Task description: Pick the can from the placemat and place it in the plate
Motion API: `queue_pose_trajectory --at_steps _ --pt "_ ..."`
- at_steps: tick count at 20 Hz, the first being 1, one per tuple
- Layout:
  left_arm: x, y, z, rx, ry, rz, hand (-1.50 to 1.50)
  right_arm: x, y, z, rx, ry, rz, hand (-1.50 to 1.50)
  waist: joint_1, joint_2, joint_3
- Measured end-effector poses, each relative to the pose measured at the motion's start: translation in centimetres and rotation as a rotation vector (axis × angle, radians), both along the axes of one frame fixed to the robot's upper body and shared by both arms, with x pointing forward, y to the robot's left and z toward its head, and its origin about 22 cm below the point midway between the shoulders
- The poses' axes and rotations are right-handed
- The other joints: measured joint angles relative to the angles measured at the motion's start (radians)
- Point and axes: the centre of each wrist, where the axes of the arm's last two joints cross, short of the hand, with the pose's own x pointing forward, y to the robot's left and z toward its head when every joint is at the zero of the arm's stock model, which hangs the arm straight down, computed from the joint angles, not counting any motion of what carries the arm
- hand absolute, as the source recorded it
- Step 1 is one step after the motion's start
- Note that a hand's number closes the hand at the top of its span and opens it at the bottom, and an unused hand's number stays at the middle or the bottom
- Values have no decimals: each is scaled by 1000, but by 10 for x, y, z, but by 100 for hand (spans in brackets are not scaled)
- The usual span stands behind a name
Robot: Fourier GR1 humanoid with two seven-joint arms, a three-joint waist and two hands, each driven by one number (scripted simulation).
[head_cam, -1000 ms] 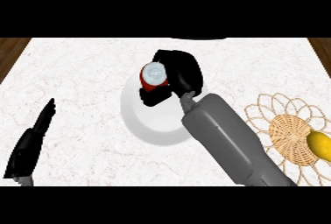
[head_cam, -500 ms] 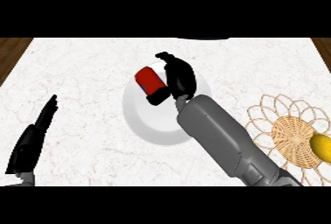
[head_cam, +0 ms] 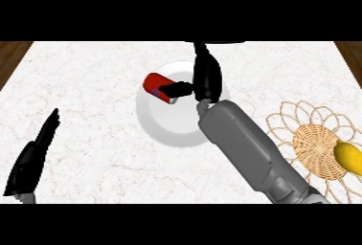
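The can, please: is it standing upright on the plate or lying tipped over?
Tipped. The can lies on its side at the plate's upper left rim, its red wall facing up, beside the right hand's thumb.

Red can lying tipped over on the white plate, wicker placemat off to the right.

The can [head_cam: 157, 87] is red with a pale end face, lying on its side at a slant over the upper left part of the plate [head_cam: 166, 129], its lower end against a black thumb. The plate is round, plain white, and sits on the marbled counter near the middle. The placemat [head_cam: 311, 139] is a round woven wicker mat with looped edging, well apart from the plate at the right edge.
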Motion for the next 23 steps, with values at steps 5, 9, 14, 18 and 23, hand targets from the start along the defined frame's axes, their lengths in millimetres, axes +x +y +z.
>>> queue_pose_trajectory --at_steps 5,9,14,18,23 --pt "-8 2 0 0 2 18 0 0 -41 -2 158 -42 -90 -150 -16 -4 1" --pt "-17 5 -1 -4 5 18 0 -7 -89 -8 260 -99 -106 -150 -19 -4 1" --pt "-11 8 2 -1 -3 23 0 -20 -162 -21 295 -165 -75 -150 -23 -3 1" --pt "-10 5 4 -4 -3 18 0 -39 -201 -31 276 -193 -52 -150 -22 -4 0" --pt "-10 3 3 3 -5 16 0 -47 -252 -33 262 -191 -38 -150 -18 -3 0"
